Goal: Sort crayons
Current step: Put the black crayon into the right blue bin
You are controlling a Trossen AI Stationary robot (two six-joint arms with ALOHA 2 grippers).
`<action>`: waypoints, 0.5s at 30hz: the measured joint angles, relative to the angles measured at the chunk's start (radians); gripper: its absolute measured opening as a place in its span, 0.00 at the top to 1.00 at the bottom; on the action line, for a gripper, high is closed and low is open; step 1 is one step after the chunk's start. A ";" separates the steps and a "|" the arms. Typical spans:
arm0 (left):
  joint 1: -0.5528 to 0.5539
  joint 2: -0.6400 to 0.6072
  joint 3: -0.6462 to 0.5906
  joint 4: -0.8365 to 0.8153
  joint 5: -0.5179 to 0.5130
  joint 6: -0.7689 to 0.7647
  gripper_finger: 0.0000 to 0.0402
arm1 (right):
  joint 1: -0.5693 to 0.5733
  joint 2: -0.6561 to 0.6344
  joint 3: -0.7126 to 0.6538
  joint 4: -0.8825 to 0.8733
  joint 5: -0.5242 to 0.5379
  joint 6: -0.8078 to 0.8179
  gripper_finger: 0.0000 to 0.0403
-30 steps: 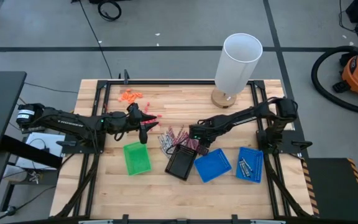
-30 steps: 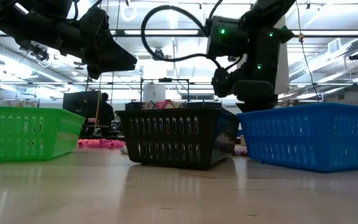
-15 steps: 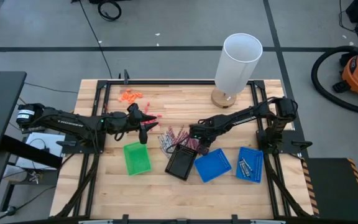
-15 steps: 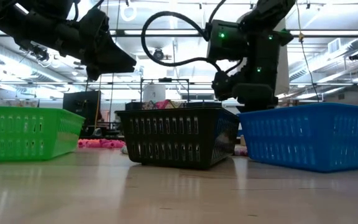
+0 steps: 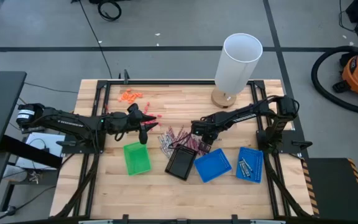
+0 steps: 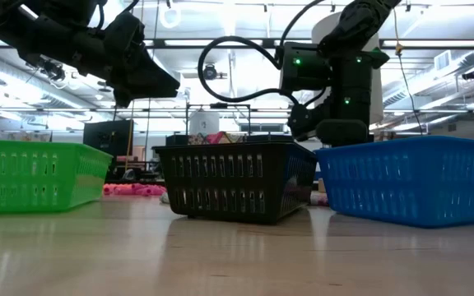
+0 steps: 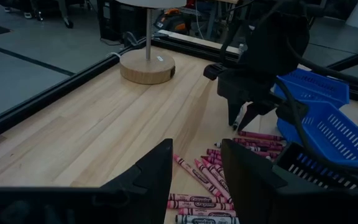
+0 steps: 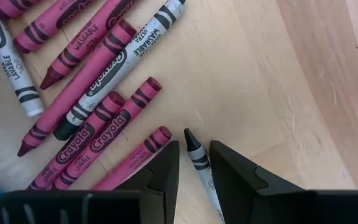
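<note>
Both pairs of jaws stand parted, and neither grips anything. At frame centre in the high view, the right gripper [image 5: 197, 130] hangs low over the crayons [image 5: 178, 139], its fingers either side of one grey crayon [image 8: 199, 160] lying on the wood, with its dark tip poking out between them. That straddle looks like a line-up for a pinch, though the crayon's far end is hidden, so how squarely it sits I can't say. The left gripper [image 5: 146, 128] hovers left of centre, just above the green tray [image 5: 137, 158], likely parked clear so the two arms don't clash over the pile.

The crayons lie loose on the table [image 5: 166, 186] in a fan just above the black tray [image 5: 181, 163], pink ones mixed with grey, none yet in that tray as far as I can see.

Trays number four: one green, one black, and two blue, the nearer blue tray [image 5: 212, 165] beside the black one and the far blue tray [image 5: 250, 164] at the right, holding a few pale sticks. About ten crayons show whole or in part in the right wrist view; the full pile is too tangled to count.
</note>
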 joint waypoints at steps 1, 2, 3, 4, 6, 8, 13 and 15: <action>0.000 0.000 0.000 0.000 0.000 0.000 0.63 | -0.004 0.000 0.000 0.000 -0.008 -0.015 0.75; 0.000 0.000 0.000 0.000 0.000 0.000 0.63 | -0.009 0.000 -0.001 -0.001 -0.016 -0.030 0.75; 0.000 0.000 0.000 -0.001 0.000 0.001 0.63 | -0.014 0.001 -0.001 -0.001 -0.025 -0.046 0.75; 0.000 0.000 0.000 -0.001 0.000 0.001 0.63 | -0.019 0.001 -0.001 -0.002 -0.033 -0.056 0.76; 0.000 0.000 0.000 -0.002 0.000 0.002 0.63 | -0.030 0.001 -0.001 -0.005 -0.046 -0.073 0.77; 0.000 0.000 0.000 -0.002 0.000 0.004 0.63 | -0.039 0.002 -0.002 -0.006 -0.054 -0.082 0.80; 0.000 0.000 0.000 -0.002 0.000 0.004 0.63 | -0.043 0.003 -0.003 -0.007 -0.055 -0.099 0.90; 0.000 0.000 0.000 -0.002 0.000 0.004 0.63 | -0.043 0.003 -0.003 -0.007 -0.055 -0.100 0.93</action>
